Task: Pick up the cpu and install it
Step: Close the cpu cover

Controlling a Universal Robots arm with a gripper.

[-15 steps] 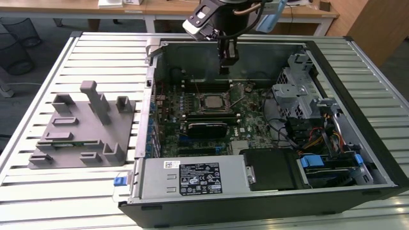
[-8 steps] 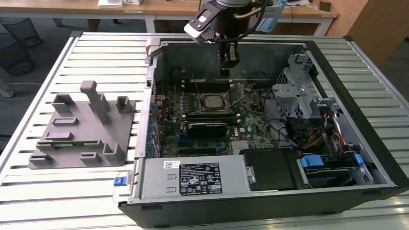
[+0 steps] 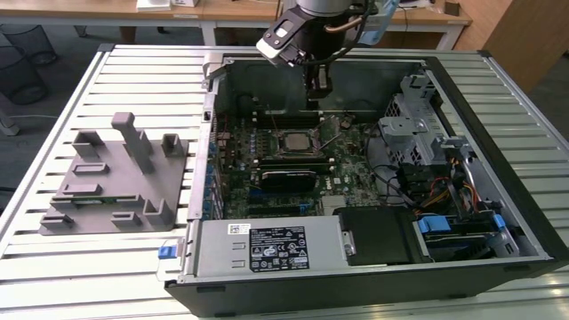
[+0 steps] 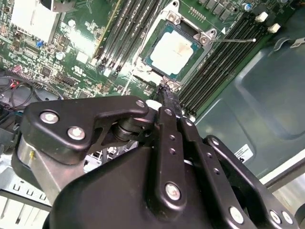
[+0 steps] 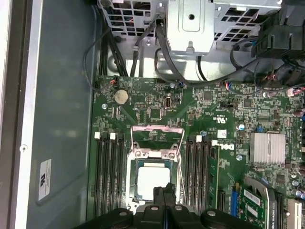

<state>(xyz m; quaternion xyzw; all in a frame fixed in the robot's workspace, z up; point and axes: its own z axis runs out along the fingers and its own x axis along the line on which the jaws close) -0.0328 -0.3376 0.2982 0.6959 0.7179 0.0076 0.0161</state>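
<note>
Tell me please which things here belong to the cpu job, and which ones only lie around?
Job: cpu, lying in its open socket; gripper over it.
Lying about: grey fixture block, power supply, drive cage, coin battery.

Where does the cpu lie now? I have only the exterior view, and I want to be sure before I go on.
Observer: In the first wrist view the cpu lies flat in the socket, with its pale top up.
Operator: Is the metal frame closed over it?
Observer: No. The metal frame is swung open, off the cpu.
Operator: Do the fingers hold anything?
Observer: No. In the first wrist view the fingers meet along one line with nothing between them, and their tips point at the edge of the cpu.
</note>
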